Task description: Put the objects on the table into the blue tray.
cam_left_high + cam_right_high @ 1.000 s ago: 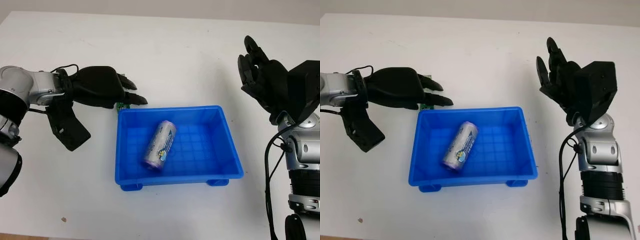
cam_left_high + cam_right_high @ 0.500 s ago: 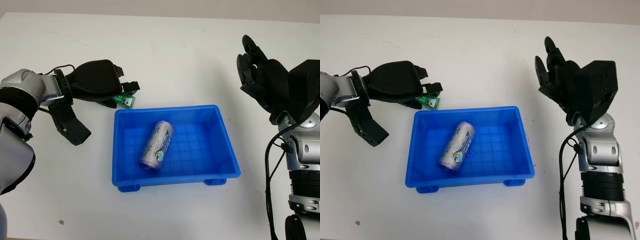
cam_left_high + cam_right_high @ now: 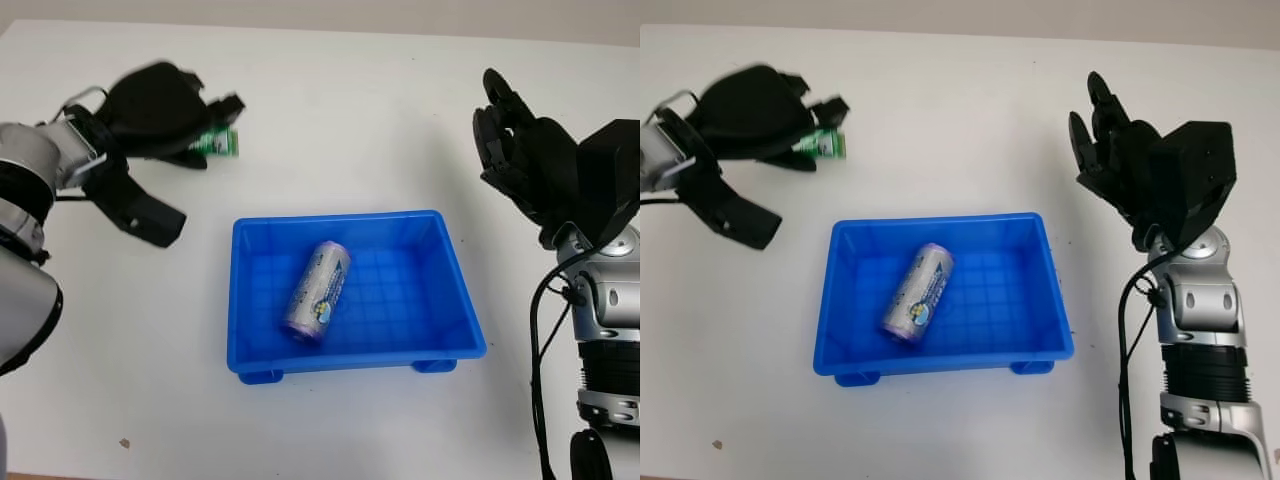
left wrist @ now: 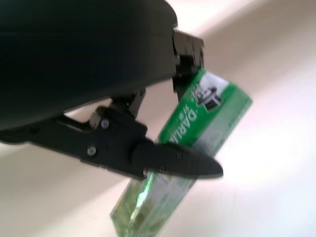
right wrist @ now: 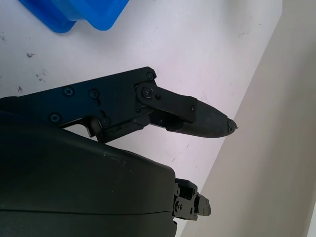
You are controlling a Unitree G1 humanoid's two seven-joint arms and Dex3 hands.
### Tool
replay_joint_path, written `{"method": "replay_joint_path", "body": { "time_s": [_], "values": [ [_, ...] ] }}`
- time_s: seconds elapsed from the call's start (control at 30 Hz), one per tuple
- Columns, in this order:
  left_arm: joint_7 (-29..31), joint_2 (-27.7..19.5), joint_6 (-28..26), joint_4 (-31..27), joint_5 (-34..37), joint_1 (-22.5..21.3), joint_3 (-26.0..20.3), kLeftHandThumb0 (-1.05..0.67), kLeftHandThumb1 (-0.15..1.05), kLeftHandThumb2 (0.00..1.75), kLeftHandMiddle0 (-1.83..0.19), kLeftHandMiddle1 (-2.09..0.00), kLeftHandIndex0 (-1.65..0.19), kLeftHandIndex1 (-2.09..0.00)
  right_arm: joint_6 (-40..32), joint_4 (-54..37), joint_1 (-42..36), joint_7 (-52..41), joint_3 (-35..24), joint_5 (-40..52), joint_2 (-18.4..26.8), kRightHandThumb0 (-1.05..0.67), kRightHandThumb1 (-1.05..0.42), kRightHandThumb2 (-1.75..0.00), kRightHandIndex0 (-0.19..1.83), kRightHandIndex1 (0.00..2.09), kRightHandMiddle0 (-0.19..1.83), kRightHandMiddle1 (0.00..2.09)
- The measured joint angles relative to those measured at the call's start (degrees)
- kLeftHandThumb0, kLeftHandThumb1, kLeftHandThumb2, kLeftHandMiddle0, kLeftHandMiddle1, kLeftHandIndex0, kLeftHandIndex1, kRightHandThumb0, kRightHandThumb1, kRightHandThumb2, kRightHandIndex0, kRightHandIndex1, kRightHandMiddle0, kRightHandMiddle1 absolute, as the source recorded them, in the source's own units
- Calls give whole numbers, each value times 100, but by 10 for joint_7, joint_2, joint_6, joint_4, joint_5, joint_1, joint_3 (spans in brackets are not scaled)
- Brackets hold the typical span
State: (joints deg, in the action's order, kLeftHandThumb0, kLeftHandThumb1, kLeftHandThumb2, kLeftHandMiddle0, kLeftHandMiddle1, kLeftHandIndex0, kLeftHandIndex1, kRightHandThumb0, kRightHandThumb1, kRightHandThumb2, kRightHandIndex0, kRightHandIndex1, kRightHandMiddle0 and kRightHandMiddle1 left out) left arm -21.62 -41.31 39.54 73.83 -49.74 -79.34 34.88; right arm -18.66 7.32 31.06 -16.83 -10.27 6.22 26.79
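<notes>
My left hand [image 3: 190, 125] is raised above the table at the far left, shut on a small green box [image 3: 222, 142] with white lettering. The same green box [image 4: 197, 143] sits pinched between the black fingers [image 4: 163, 160] in the left wrist view. The blue tray [image 3: 455, 300] lies in the middle of the white table. A purple and silver can [image 3: 318, 291] lies on its side inside it. My right hand [image 3: 515, 140] hangs open in the air to the right of the tray.
The white table [image 3: 350, 120] stretches around the tray on all sides. A small dark speck [image 3: 124, 441] lies near the front left edge. The tray's corner [image 5: 74, 12] shows in the right wrist view, with the table's edge beyond the hand.
My left hand closed on the green box beside the tray's back left corner and lifted it up and away to the far left. The right hand has not moved.
</notes>
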Motion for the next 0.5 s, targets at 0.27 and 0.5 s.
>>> {"method": "replay_joint_path", "body": {
  "time_s": [0.27,0.5],
  "values": [
    [420,64,10,-113,427,40,-243,-49,105,13,-91,-170,-65,-175,5,2,0,-1,1,0,-1,-62,-105,-71,-19,3,-18,5],
    [573,73,-163,-374,536,149,-288,-45,105,21,-86,-176,-62,-180,9,4,1,0,1,0,-3,-63,-105,-71,-19,3,-18,5]
  ]
}}
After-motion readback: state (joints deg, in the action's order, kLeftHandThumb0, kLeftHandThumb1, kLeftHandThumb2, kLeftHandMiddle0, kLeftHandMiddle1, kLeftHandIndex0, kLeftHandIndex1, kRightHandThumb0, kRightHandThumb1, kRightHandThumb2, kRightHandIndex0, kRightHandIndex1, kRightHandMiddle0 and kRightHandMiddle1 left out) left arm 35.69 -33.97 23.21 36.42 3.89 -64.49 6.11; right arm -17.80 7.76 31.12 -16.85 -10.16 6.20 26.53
